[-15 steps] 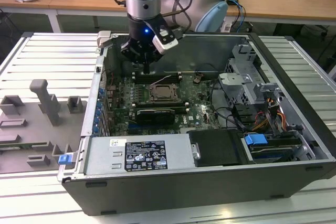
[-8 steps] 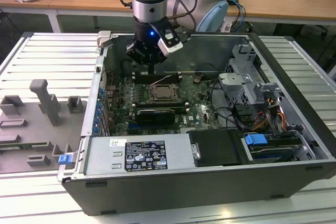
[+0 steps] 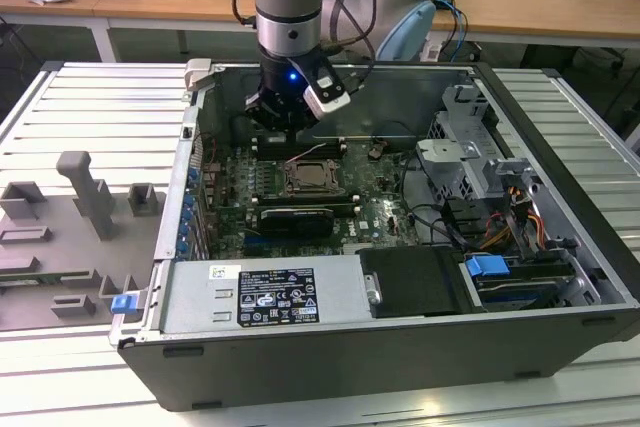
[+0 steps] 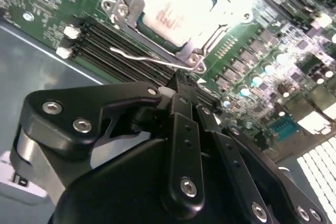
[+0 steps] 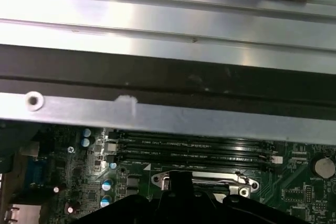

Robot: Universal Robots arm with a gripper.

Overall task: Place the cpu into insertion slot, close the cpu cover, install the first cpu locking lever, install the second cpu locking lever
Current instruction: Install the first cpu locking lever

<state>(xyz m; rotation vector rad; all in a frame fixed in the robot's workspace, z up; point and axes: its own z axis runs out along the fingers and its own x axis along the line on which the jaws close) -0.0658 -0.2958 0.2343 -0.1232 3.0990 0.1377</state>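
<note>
My hand (image 4: 181,85) hangs inside the open computer case (image 3: 560,277) with its fingers drawn together and nothing visible between them, the tips just beside the thin wire locking lever (image 4: 152,60) that lies along the near edge of the insertion slot (image 4: 202,59). The cpu (image 4: 178,17) already sits in that slot with the cpu cover (image 4: 134,3) framing its pale face, just beyond my fingertips in the second wrist view. The lever's long axis runs across my line of reach, between me and the chip, alongside the memory slots (image 4: 110,38).
</note>
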